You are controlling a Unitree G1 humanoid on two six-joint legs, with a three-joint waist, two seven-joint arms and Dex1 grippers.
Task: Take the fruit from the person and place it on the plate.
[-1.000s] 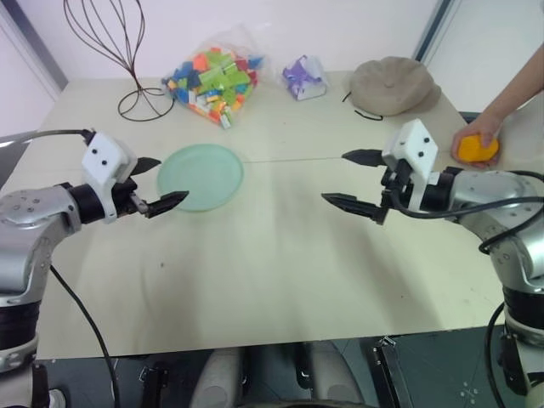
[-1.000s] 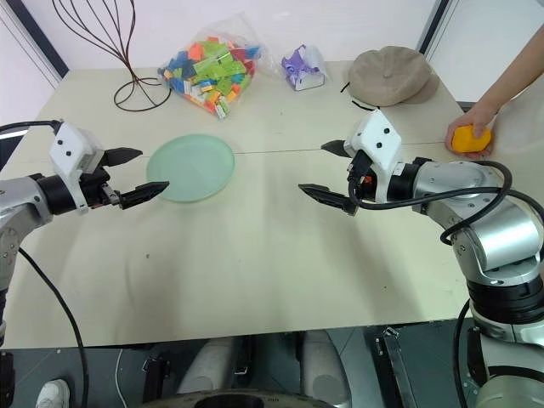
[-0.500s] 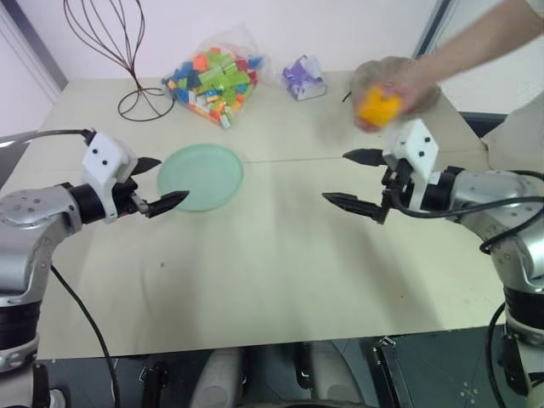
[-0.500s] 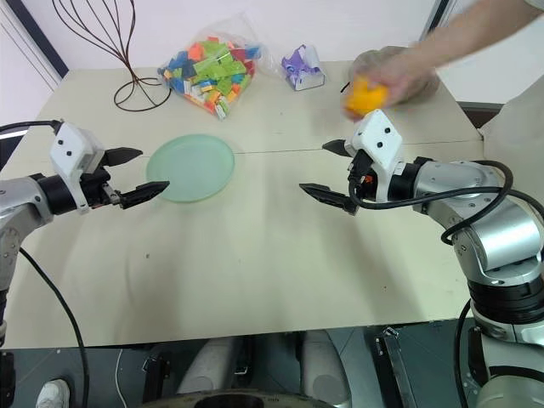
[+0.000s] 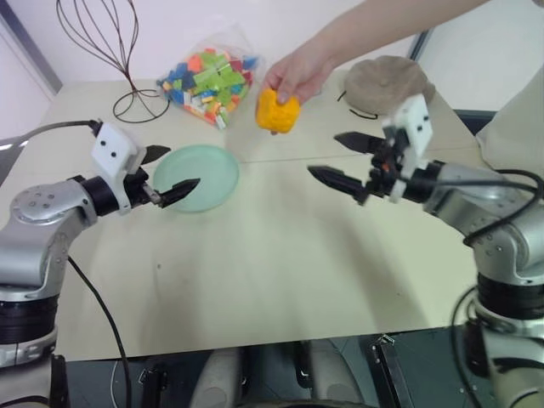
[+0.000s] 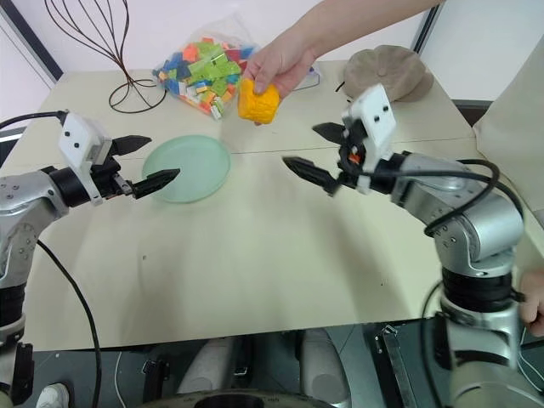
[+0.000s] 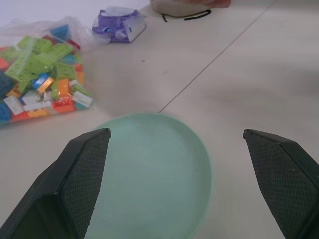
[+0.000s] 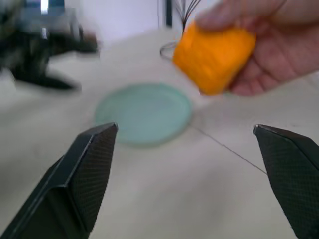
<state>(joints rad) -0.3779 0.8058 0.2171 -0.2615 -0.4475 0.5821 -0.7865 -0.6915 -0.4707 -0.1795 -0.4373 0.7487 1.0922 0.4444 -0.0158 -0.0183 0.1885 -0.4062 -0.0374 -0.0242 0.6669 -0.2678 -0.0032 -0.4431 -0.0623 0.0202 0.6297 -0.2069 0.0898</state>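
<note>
A person's hand (image 5: 293,72) reaches in from the back right and holds the orange-yellow fruit (image 5: 278,112) above the table, just beyond the plate's right edge. The pale green plate (image 5: 204,174) lies flat on the table at centre left. My right gripper (image 5: 323,153) is open and empty, pointing left, with the fruit (image 8: 214,52) a short way ahead and above its fingers. My left gripper (image 5: 184,166) is open and empty too, hovering at the plate's left rim (image 7: 149,169).
A clear bag of coloured blocks (image 5: 208,76) and a black wire stand (image 5: 127,59) sit at the back left. A tan hat (image 5: 387,81) lies at the back right. A small purple packet (image 7: 122,24) rests near the hat.
The person's hand carried the fruit from the table's right edge across to above the middle, near the plate. My right gripper rose, rolled and shifted left. The left gripper barely moved.
</note>
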